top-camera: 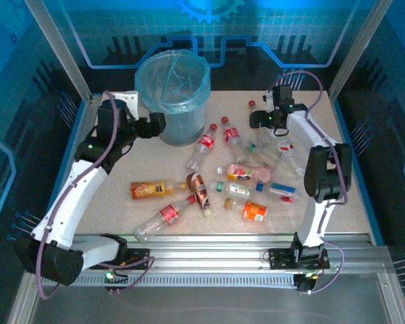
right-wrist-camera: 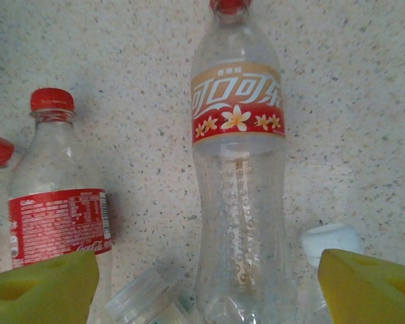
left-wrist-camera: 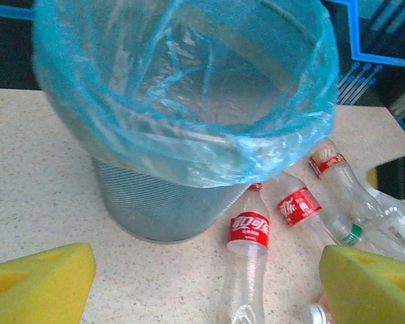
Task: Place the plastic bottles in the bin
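The bin (top-camera: 179,128), lined with a light-blue bag, stands at the back left; it fills much of the left wrist view. My left gripper (top-camera: 158,123) hovers open beside it, yellow pads (left-wrist-camera: 37,283) wide apart above a clear red-labelled bottle (left-wrist-camera: 248,233) lying on the table. Several plastic bottles lie scattered mid-table, among them one with orange drink (top-camera: 148,190) and one with brown drink (top-camera: 200,191). My right gripper (top-camera: 260,120) is open at the back right. Its pads (right-wrist-camera: 368,287) stand either side of a clear bottle with a flowered orange-red label (right-wrist-camera: 237,101), not touching it.
A red-labelled bottle (right-wrist-camera: 57,216) and a white-capped one (right-wrist-camera: 331,239) lie close beside the right gripper's bottle. The flowered bottle's red cap (top-camera: 252,103) sits near the back edge. Metal frame posts and blue panels wall the table; a rail (top-camera: 223,250) runs along the front.
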Controlling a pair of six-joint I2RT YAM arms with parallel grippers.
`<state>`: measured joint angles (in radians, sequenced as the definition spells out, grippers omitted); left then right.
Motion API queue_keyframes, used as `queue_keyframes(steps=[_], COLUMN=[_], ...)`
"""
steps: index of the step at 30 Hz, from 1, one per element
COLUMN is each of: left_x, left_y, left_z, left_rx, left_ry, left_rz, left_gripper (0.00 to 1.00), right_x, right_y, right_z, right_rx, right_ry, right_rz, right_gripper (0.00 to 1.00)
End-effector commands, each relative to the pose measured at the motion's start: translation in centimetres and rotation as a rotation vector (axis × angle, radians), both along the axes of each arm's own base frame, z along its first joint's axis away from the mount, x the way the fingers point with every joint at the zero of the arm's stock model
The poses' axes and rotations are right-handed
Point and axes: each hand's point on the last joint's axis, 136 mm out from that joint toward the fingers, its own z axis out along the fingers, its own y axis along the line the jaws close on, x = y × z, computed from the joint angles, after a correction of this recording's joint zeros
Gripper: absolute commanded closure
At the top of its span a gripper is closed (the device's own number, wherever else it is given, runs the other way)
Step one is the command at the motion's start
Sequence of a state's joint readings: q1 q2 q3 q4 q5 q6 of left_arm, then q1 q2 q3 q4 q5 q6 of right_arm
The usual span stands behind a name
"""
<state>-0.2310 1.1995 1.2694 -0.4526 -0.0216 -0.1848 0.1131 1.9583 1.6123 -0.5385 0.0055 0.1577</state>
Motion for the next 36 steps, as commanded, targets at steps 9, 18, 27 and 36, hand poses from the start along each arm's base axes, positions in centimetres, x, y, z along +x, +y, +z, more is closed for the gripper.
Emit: queue_keyframes(steps=[9,18,27,36], left_x=[1.7,1.8,2.3,1.6], left_y=[-5.6,-7.8,-7.8,-7.7], left_z=[3.9,6.7,6.8,9.2], left_rx=[-0.005,-0.054,-0.062,-0.158], left_ry=[-0.028,-0.110,-0.131,-0.152], left_rz=[-0.252,-0.335,-0.318,-0.283], left_gripper=[0.12,0.12,0.12,0.11], right_x=[2.1,4.2,5.7,5.9], right_y=[1.7,1.3,1.7,1.6], right_z=[-4.7,-8.1,-7.9,-0.8], right_rx=[-0.037,-0.117,-0.100,-0.032], right_ry=[0.151,0.185,0.178,0.057], right_rz=[0.057,0.060,0.072,0.067], right_gripper=[0.16,0.17,0.36,0.51])
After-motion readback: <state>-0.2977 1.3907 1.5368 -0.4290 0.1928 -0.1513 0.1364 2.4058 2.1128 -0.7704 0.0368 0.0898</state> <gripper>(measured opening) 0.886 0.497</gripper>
